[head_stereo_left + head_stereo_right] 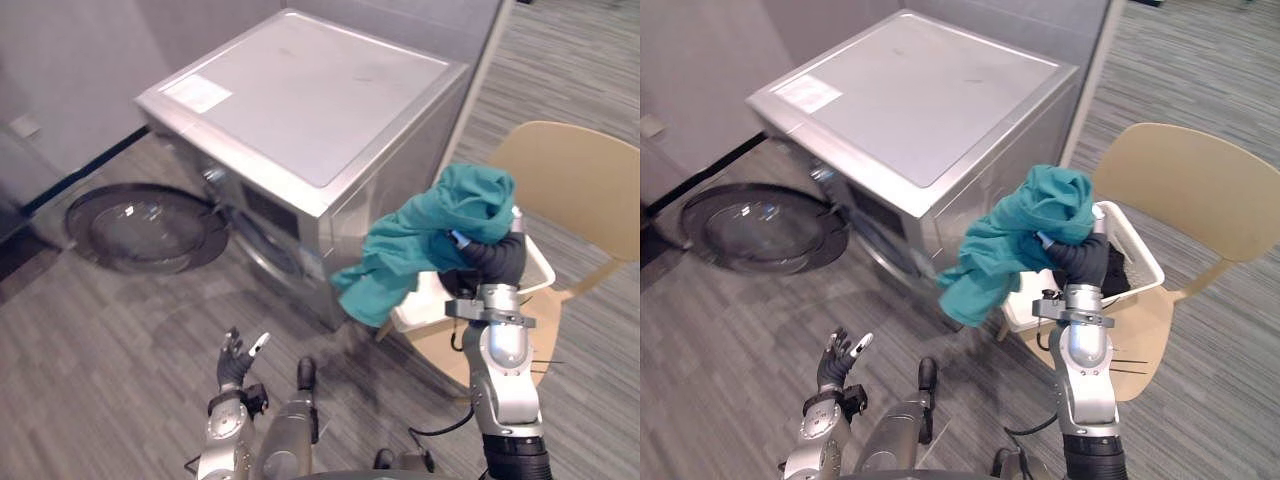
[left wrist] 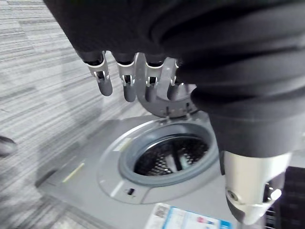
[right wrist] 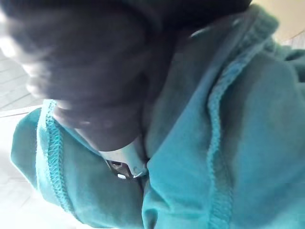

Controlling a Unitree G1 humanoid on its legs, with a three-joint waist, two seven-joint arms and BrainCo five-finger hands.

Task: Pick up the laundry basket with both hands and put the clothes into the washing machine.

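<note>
My right hand (image 1: 1085, 260) is raised over the white laundry basket (image 1: 1142, 252) and shut on a teal garment (image 1: 430, 240), which bunches over the hand and hangs down toward the washing machine (image 1: 310, 100). In the right wrist view the teal cloth (image 3: 228, 143) wraps around a finger. The basket sits on a tan chair (image 1: 575, 170) with dark clothing (image 1: 1118, 275) left inside. My left hand (image 1: 235, 362) is low at the front left, fingers (image 2: 126, 78) straight, holding nothing. Past them the open drum (image 2: 167, 160) shows.
The silver washing machine stands at the middle, and its round glass door (image 1: 140, 225) is swung wide open to the left, close to the floor. A grey wall runs behind. Grey striped floor lies between me and the machine.
</note>
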